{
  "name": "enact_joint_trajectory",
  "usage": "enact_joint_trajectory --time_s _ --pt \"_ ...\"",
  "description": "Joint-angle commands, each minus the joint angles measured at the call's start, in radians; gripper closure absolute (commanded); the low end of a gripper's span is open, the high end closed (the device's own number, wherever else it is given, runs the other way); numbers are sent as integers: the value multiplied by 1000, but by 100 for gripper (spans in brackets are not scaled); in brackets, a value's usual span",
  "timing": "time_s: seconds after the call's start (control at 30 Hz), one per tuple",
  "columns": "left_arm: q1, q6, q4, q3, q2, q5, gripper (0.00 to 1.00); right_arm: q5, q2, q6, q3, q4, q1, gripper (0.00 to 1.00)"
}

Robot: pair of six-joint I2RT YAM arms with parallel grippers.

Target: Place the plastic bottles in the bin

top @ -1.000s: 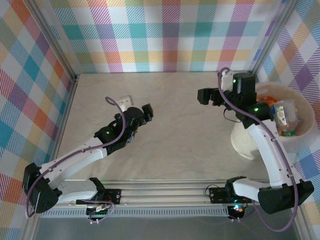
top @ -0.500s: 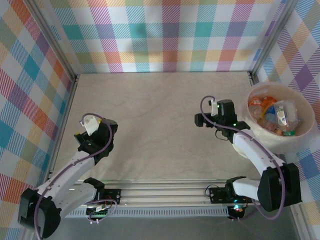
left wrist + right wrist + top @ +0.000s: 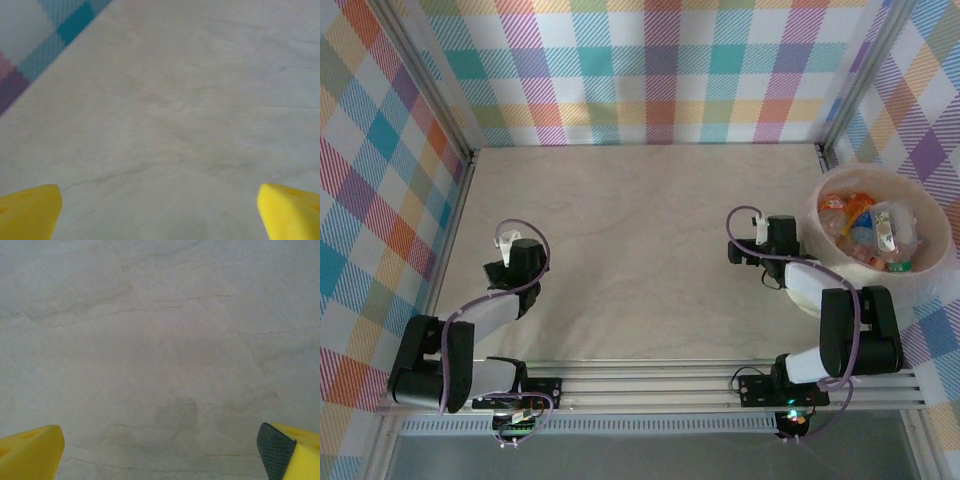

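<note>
We see the plastic bottles point(image 3: 865, 225) heaped together inside the bin point(image 3: 926, 200), a round white tub at the right edge of the tabletop point(image 3: 640, 210), close to the plaid wall point(image 3: 640, 70). Orange, red and green show among the crumpled clear plastic. The right gripper point(image 3: 741, 250) sits just left of the bin, low over the tabletop. In its wrist view the yellow fingers point(image 3: 30, 452) stand wide apart, open, with bare marbled surface between them. The left gripper point(image 3: 507, 262) is well apart on the left side, its arm folded back. It too is open, its fingers point(image 3: 30, 212) spread to the bottom corners of its wrist view.
</note>
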Motion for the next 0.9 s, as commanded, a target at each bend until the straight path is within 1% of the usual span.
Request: enact_joint_trajectory --time_s 0.0,0.17,0.3,0.37,0.4,0.43,0.47,0.5,0.53,0.57,0.67,0.7,0.73,0.87 --pt "13 90 243 7 46 157 0 -54 -12 -52 -39 194 -21 0" --pt "14 175 398 -10 104 244 0 -110 -26 -47 -102 355 -29 0" --pt "17 201 499 3 226 293 0 -120 -22 -44 -151 508 -34 0" --pt "28 190 499 5 239 307 0 -131 -2 -32 -176 612 -41 0" --pt "31 179 536 -15 247 286 0 -132 14 -32 -178 623 -41 0" --pt "31 174 633 -40 285 258 0 -131 36 -33 -193 666 -42 0" --pt "33 167 645 -35 295 248 0 -130 62 -33 -218 734 -41 0" --pt "34 153 521 0 273 251 0 -128 93 -33 -244 809 -43 0" --pt "43 152 581 -14 284 256 0 -134 113 -37 -261 862 -44 0" --pt "44 149 555 -10 282 255 0 -139 123 -34 -272 903 -44 0" --pt "46 148 553 -10 277 255 0 -157 119 -30 -224 807 -53 0" --pt "46 151 565 -12 281 255 0 -157 119 -7 -198 747 -69 0" --pt "47 151 557 -12 276 256 0 -139 126 24 -189 742 -85 0" --pt "46 151 559 -13 278 258 0 -129 123 24 -190 738 -85 0"
